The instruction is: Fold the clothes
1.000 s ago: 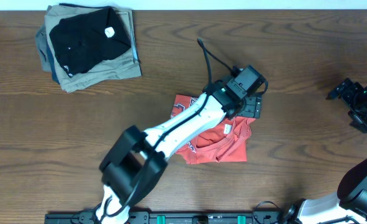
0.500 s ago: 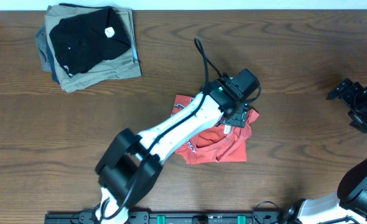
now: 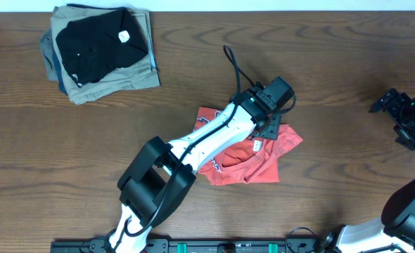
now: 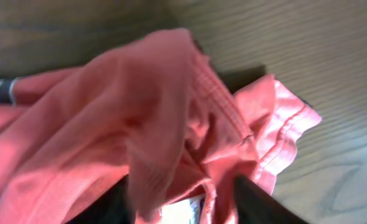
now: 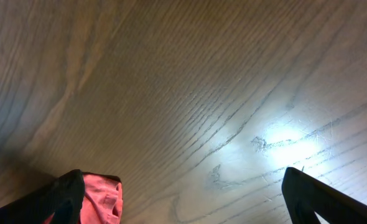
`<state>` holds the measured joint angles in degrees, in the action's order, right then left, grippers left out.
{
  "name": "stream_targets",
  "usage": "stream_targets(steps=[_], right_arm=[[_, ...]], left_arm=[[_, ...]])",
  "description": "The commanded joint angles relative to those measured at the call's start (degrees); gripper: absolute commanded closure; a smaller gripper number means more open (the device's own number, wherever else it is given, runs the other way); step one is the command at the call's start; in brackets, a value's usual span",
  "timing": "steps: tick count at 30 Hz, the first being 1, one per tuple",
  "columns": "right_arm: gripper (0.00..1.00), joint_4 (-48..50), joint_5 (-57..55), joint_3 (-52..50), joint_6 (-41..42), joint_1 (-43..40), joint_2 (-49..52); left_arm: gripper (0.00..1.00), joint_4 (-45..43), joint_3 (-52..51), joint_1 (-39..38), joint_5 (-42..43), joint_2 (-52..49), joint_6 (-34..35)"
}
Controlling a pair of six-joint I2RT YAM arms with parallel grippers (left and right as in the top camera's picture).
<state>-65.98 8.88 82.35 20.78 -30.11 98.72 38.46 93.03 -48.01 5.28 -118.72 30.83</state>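
Overhead: pile of folded garments (image 3: 102,53) at the far left corner of the bench (image 3: 334,56), with a black piece (image 3: 95,42) on top carrying a white tag (image 3: 124,35) and a khaki piece (image 3: 112,79) under it. All places below are taken from this pile.

- T-shirt (image 3: 253,163): red-orange, crumpled, not folded. It lies well apart from the pile, to its right and nearer the robot's side of the bench. A bit of white lettering shows at its pile-side edge. One corner sticks out on the side away from the pile. The white neck label (image 3: 255,145) faces up.
- Left hand (image 3: 269,126): over the shirt, near the neck label. In the left wrist view, the dark fingers (image 4: 258,202) sit either side of a bunched ridge of the T-shirt (image 4: 109,124), with the label (image 4: 183,211) between them. The hand (image 4: 183,208) is closing on that fold, and the cloth rises toward the camera.
- Right hand (image 3: 403,116): much farther from the pile than the shirt, low over bare wood. In the right wrist view, the hand (image 5: 182,177) has its fingers (image 5: 68,193) spread apart and holds nothing. A scrap of the T-shirt (image 5: 101,193) shows beside one finger.
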Motion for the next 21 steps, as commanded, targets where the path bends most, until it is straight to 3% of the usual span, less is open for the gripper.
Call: stream_targets(steps=[1, 5, 21], right_arm=[[0.01, 0.0, -0.5, 0.7, -0.1, -0.5, -1.0], [0.01, 0.0, -0.5, 0.7, -0.1, -0.5, -1.0], [0.01, 0.0, -0.5, 0.7, -0.1, -0.5, -1.0]], left_arm=[[0.66, -0.7, -0.1, 0.0, 0.3, -0.7, 0.8], [0.94, -2.3, -0.1, 0.0, 0.3, -0.9, 1.2], [0.94, -14.5, -0.1, -0.9, 4.6, -2.6, 5.7]])
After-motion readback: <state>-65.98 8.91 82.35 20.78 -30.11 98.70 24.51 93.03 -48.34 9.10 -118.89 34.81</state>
